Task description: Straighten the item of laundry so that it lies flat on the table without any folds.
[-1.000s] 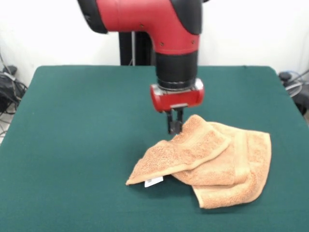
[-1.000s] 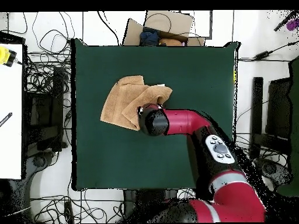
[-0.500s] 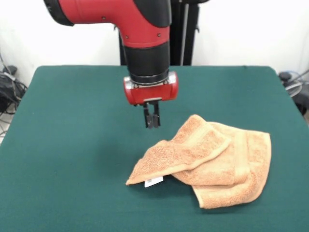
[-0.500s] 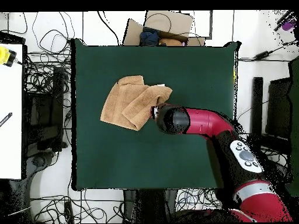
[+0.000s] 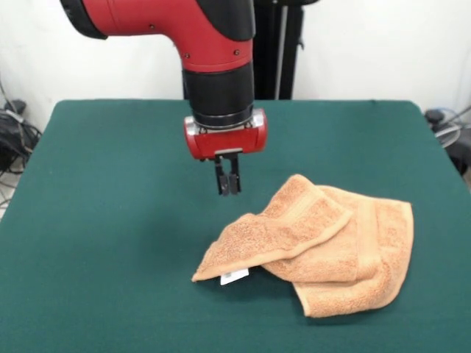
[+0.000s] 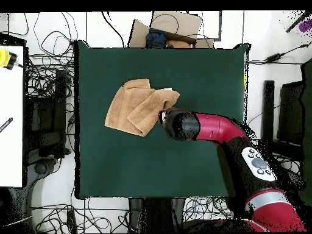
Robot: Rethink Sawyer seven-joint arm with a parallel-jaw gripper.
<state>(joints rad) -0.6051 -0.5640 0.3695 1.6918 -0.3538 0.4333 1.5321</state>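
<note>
Towel lies folded on table — gripper jaws closed, empty, beside it.

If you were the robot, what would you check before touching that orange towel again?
1. Towel flat: not ok, a flap lies folded over the rest.
2. End effector clear of towel: ok, it hangs above bare table, beside the fold.
3. End effector empty: ok, shut on nothing.
4. Open for a grasp: not ok.
5. White tag visible: ok, at the flap's near edge.
6. Room to spread: ok, green table surrounds the towel.
</note>
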